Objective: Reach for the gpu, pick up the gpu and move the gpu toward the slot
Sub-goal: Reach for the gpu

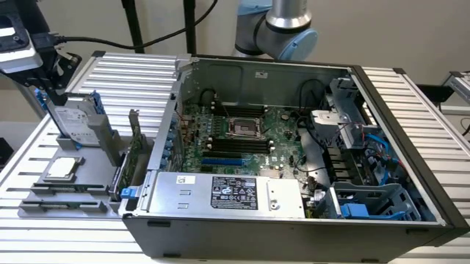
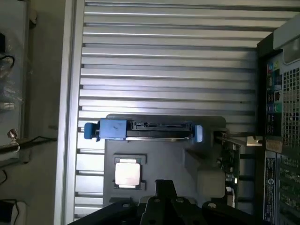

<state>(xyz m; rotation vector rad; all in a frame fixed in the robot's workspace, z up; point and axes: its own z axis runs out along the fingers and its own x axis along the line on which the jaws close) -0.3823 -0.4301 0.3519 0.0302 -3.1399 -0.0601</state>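
Observation:
The gpu [image 1: 134,147] is a thin green card standing on edge in the grey holder [image 1: 44,212], between the hard drive and the open computer case. In the wrist view the gpu [image 2: 229,157] is edge-on, with its silver bracket [image 2: 253,139] toward the case. My gripper [image 1: 45,81] hangs high at the exterior view's left, above the hard drive [image 1: 74,118] and well apart from the gpu. Its dark tip [image 2: 164,191] is over the holder. The blue slots [image 1: 222,162] lie on the motherboard inside the case.
A processor chip [image 1: 63,168] and two memory sticks [image 1: 66,190] lie on the holder. The hard drive [image 2: 145,131] has a blue frame. The case wall [image 1: 163,148] stands right beside the gpu. A power supply [image 1: 228,192] fills the case front. Ribbed metal table [image 1: 125,77] lies behind.

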